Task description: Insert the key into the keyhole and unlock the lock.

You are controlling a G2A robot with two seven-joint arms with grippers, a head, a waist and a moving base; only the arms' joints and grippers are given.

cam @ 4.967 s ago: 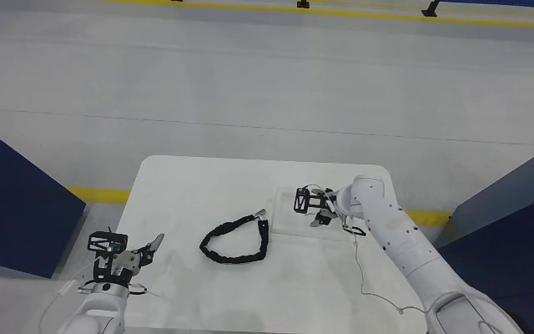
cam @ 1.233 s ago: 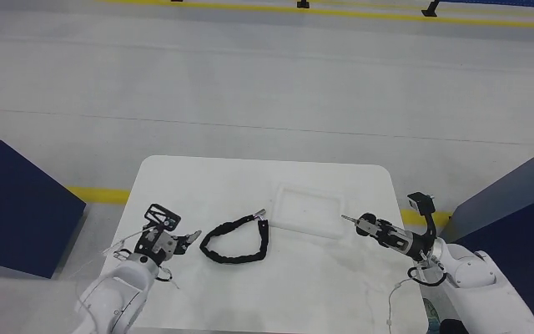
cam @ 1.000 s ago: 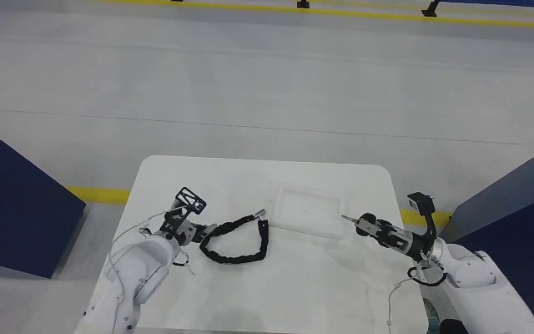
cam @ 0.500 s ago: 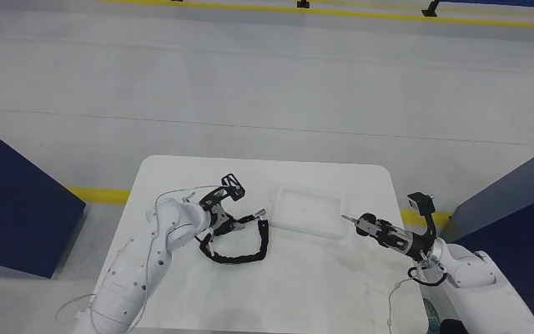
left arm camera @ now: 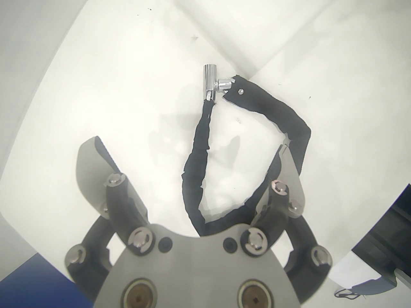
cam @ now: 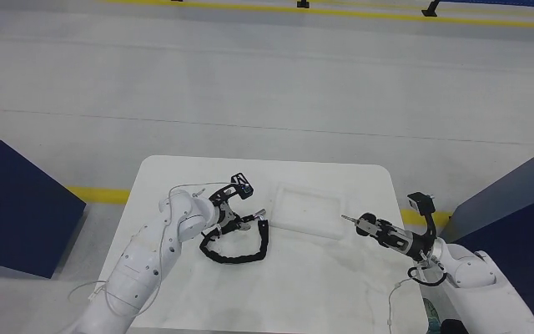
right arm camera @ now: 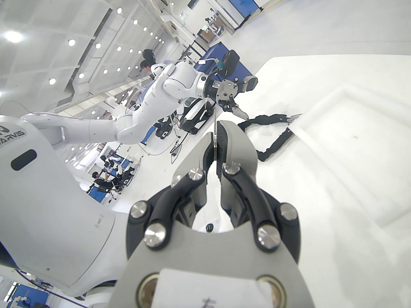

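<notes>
Looking down, we see the white desk (cam: 325, 288) stretching under both hands. A shallow white tray (cam: 307, 209) lies on it between the two hands. The chain lock (cam: 262, 242), a black-sleeved loop, lies flat on the desk just beside the tray's edge and directly below the left hand (left arm camera: 189, 145). In the left wrist view that hand has its fingers (left arm camera: 93, 158) spread wide apart and grips nothing. One strand of the chain lock runs between the fingers and the other passes behind one fingertip; we cannot tell whether finger and sleeve touch there. The right hand (cam: 360, 223) hangs on the tray's other side from the left hand, well apart from the chain lock and pointing toward it, with its fingers pressed together. Just ahead of the left hand's fingertips sits the silver lock cylinder (left arm camera: 209, 78), joining the two ends of the loop near the tray's corner. Smallest of all, the key (right arm camera: 214, 137) is a thin metal blade clamped between the right hand's fingers, its end sticking out past them toward the tray.
</notes>
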